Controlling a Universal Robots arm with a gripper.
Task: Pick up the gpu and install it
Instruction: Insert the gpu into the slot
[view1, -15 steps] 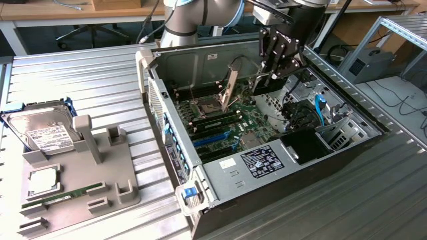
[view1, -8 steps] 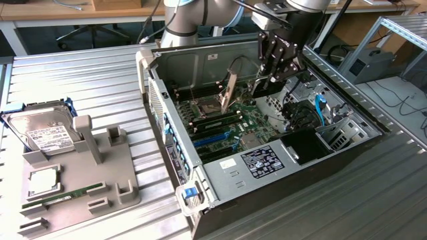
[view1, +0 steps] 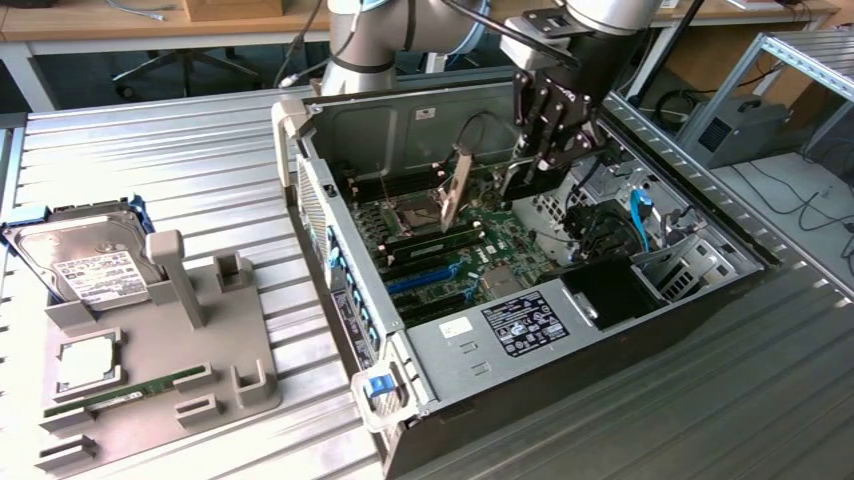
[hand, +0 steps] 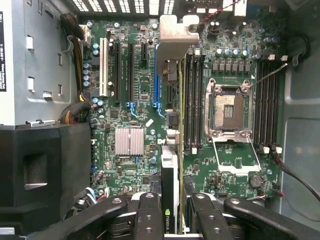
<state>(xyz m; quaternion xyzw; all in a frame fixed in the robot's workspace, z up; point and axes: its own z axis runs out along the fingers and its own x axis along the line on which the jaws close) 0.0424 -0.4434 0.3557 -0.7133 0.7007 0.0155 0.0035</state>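
- Inside the open computer case (view1: 400, 130) on the desk (view1: 174, 150), in the exterior view, the gpu (view1: 455, 185) is hanging over the motherboard (view1: 497, 255), standing on edge rather than lying flat. I cannot tell whether its lower edge is touching the board.
- Its silver bracket end is pointing toward the case's rear wall at the exterior view's left. The other end is running back to the jaws under the arm.
- Open room is lying above the card, where the case is standing uncovered. The case walls are hemming it in at the sides, and a black drive bay (view1: 607, 295) is sitting well apart toward the exterior view's right.
- Beside the case, a grey holder (view1: 247, 360) is carrying a hard drive (view1: 87, 265) and a RAM stick (view1: 127, 390).
- In the wrist view, the gpu (hand: 170, 195) is showing edge-on, its long axis running straight from the jaws to the bracket (hand: 175, 32) by the rear vents.
- The jaws are standing narrow, clamping the card with one finger on each face.
- The card's line is lying parallel to the blue slot (hand: 156, 75) and the memory slots (hand: 192, 100), between the two. The CPU socket (hand: 227, 107) is sitting beyond the memory slots.
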